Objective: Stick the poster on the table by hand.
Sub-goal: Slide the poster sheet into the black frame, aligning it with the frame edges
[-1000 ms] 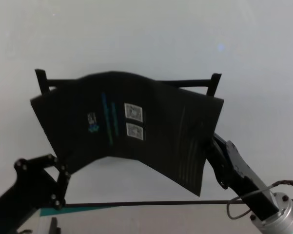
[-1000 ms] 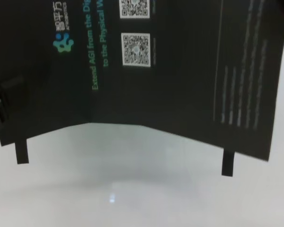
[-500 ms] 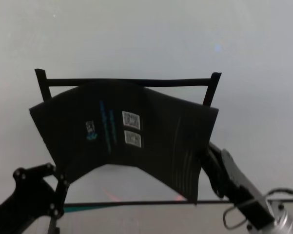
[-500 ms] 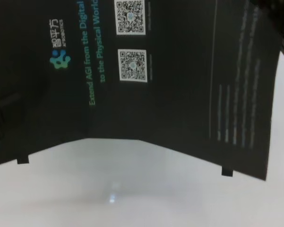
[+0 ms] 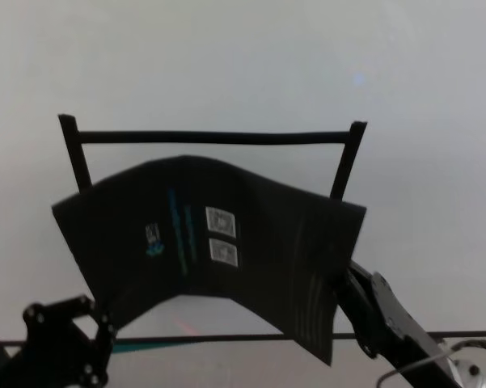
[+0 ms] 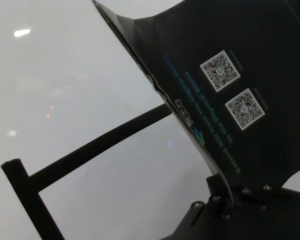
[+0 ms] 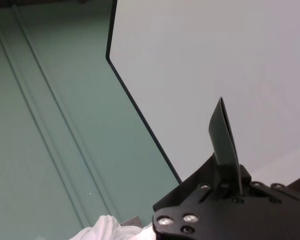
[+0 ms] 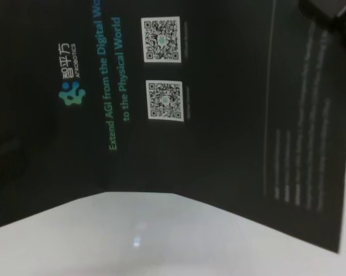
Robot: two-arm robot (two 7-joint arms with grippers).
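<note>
Here the left hand (image 5: 97,319) grips the poster (image 5: 218,242) at its left edge, holding it above the white bench (image 5: 243,65) just short of the tape frame (image 5: 210,137). The sheet bows upward in the middle. The right hand (image 5: 348,283) pinches the right edge. A good placement likely needs both hands spreading apart to flatten the bow, then squaring the edges with the frame before lowering.
</note>
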